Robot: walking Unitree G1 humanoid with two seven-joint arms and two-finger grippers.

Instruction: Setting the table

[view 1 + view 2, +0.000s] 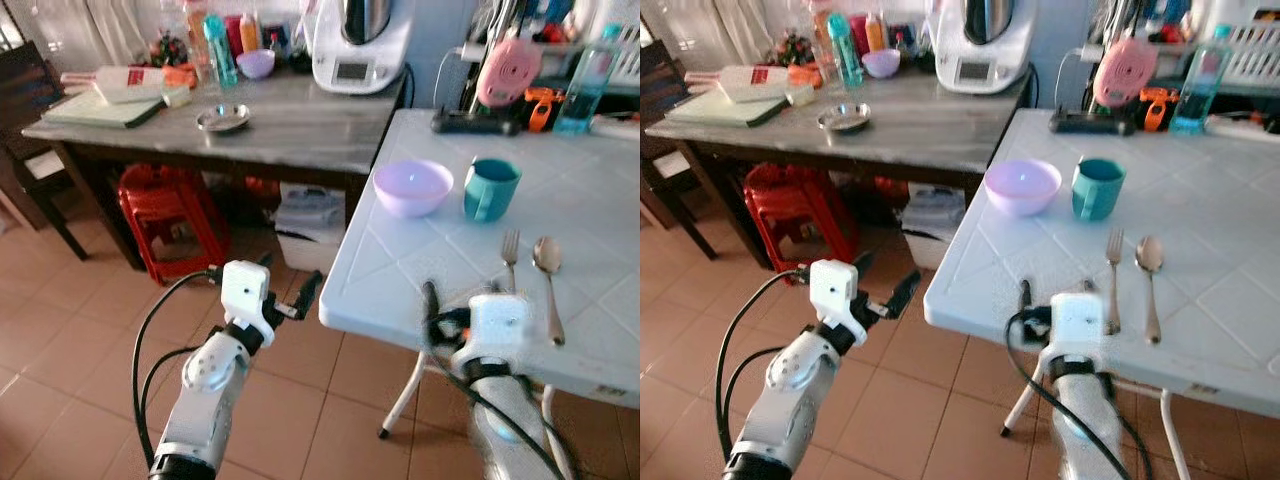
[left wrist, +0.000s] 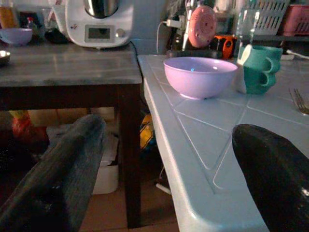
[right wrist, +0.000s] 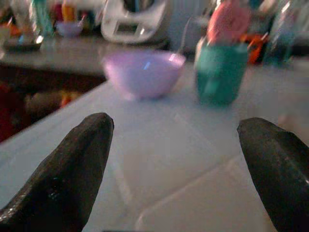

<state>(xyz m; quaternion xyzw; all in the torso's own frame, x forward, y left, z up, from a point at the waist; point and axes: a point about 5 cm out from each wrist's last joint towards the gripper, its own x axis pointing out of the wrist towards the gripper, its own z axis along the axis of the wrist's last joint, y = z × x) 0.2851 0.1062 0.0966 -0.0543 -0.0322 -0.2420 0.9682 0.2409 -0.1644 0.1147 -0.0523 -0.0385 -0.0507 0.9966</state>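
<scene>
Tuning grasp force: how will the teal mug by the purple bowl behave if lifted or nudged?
The teal mug looks like rigid plastic, so probably light and not fragile. It stands upright, squat and wide, so a nudge would likely slide it on the smooth white table rather than tip it. Its glossy wall may be slippery; the handle adds purchase.

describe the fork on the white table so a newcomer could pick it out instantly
Start at the white tiled folding table on the robot's right, where a lilac plastic bowl and teal mug stand side by side. Nearer the robot than the mug lie two pieces of metal cutlery, side by side. The silver fork is the left one, tined, unlike the round-bowled silver spoon.
</scene>
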